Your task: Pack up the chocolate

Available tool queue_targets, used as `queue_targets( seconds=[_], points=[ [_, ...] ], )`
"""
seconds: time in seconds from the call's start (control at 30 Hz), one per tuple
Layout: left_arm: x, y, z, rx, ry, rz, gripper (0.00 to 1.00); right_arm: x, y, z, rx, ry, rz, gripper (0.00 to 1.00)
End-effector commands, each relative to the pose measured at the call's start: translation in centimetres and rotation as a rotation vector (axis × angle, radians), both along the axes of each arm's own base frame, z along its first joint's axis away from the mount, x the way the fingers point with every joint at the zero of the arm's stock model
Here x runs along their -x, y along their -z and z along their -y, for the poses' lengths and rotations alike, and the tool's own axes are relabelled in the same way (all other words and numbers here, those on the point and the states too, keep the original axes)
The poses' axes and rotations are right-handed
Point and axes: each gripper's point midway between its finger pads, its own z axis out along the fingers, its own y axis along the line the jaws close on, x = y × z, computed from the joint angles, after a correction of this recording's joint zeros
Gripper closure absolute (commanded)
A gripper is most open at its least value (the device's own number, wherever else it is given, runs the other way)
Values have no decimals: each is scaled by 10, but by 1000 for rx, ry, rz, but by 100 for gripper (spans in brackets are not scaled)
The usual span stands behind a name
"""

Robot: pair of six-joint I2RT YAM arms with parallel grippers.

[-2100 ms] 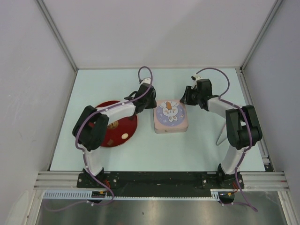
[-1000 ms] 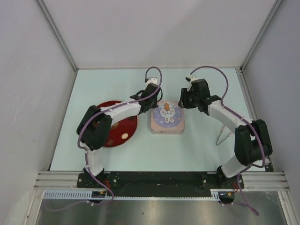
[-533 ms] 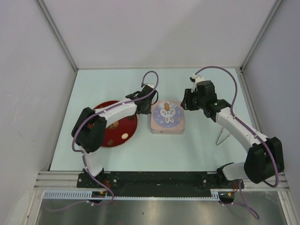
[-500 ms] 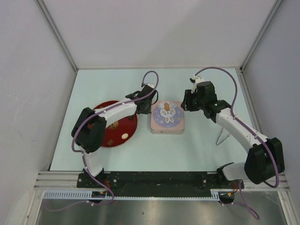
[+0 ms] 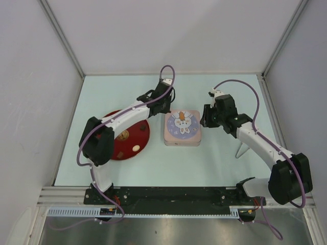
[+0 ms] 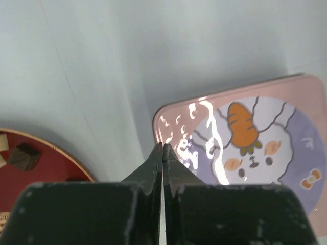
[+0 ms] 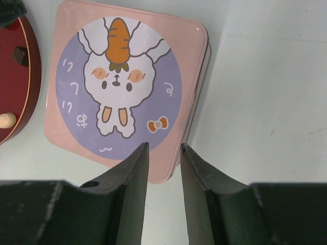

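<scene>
- Left pincer (image 6: 162, 148) shut, empty, at the pink tin's (image 6: 245, 148) far-left corner.
- Right pincer (image 7: 164, 148) slightly parted over the tin's right edge.
- Chocolate (image 6: 23, 157), dark and cream pieces, sits on the red plate (image 6: 46, 171) left of the tin.

left arm (image 5: 122, 118) stretched forward and inward, left gripper (image 6: 162, 148) clamped tight, its 2 fingers touching, nothing between. right arm (image 5: 258, 143) reaches forward-left, right gripper (image 7: 163, 149) pointing down, narrow gap between fingers, nothing gripped.
</scene>
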Motion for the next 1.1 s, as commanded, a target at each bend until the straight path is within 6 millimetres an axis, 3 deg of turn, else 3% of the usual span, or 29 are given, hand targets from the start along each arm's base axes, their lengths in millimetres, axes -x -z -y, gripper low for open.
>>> queue_targets(
  seconds=[0.0, 0.17, 0.33, 0.5, 0.6, 0.73, 0.77, 0.97, 1.07],
  points=[
    [-16, -12, 17, 27, 41, 38, 100, 1, -12, 2, -13, 14, 33, 64],
    [-19, 10, 20, 3, 52, -2, 100, 0, -11, 3, -10, 18, 31, 64],
    [-9, 59, 9, -75, 13, -118, 100, 2, -9, 4, -7, 23, 26, 64],
    [2, 80, 0, -122, -1, -176, 100, 2, -9, 5, -7, 26, 29, 64],
    [0, 67, 2, -99, 3, -148, 100, 2, -11, 3, -19, 21, 33, 64],
    [-6, 33, 7, -46, 6, -78, 100, 3, -14, -5, -36, -9, 45, 64],
    [-6, 16, 7, -24, 9, -49, 100, 4, -14, -7, -37, -12, 41, 65],
    [2, -43, 8, 76, 25, 61, 99, 18, -1, -23, -21, -67, -6, 81],
    [12, -51, 7, 115, 38, 74, 99, 22, 8, -31, -18, -79, -28, 87]
  ],
)
